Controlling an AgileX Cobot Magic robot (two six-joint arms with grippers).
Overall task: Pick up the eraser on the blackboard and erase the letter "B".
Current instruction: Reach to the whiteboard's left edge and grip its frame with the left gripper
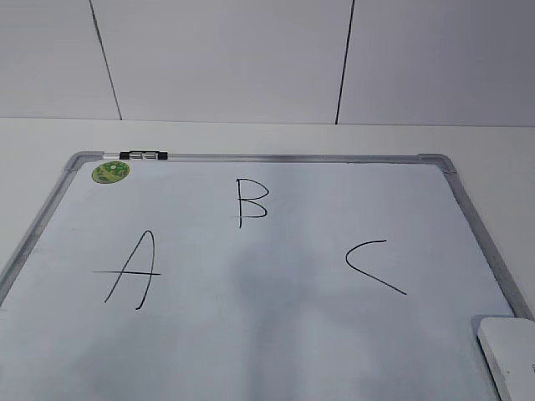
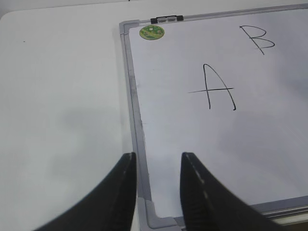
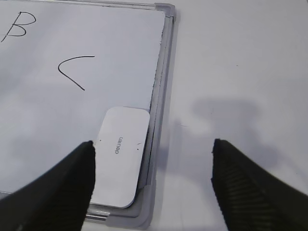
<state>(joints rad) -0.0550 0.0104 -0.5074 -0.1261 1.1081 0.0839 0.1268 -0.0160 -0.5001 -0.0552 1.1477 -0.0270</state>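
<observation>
Three black handwritten letters sit on the large white dry-erase blackboard (image 1: pixel 276 334) with its silver-grey frame, lying flat on the white surface (image 2: pixel 57 96).

Farthest from the camera, between the larger "A" (image 1: pixel 134 269) on the left and the angular "C" (image 1: pixel 374 266) on the right, is the small letter "B" (image 1: pixel 251 201). Near the board's near right corner lies the white rounded-rectangular plastic eraser (image 3: pixel 120 156), touching the right frame. Left gripper (image 2: pixel 158 166) fingers are slightly apart, holding nothing; right gripper (image 3: pixel 153 159) fingers are spread wide, empty, hovering above the eraser.
</observation>
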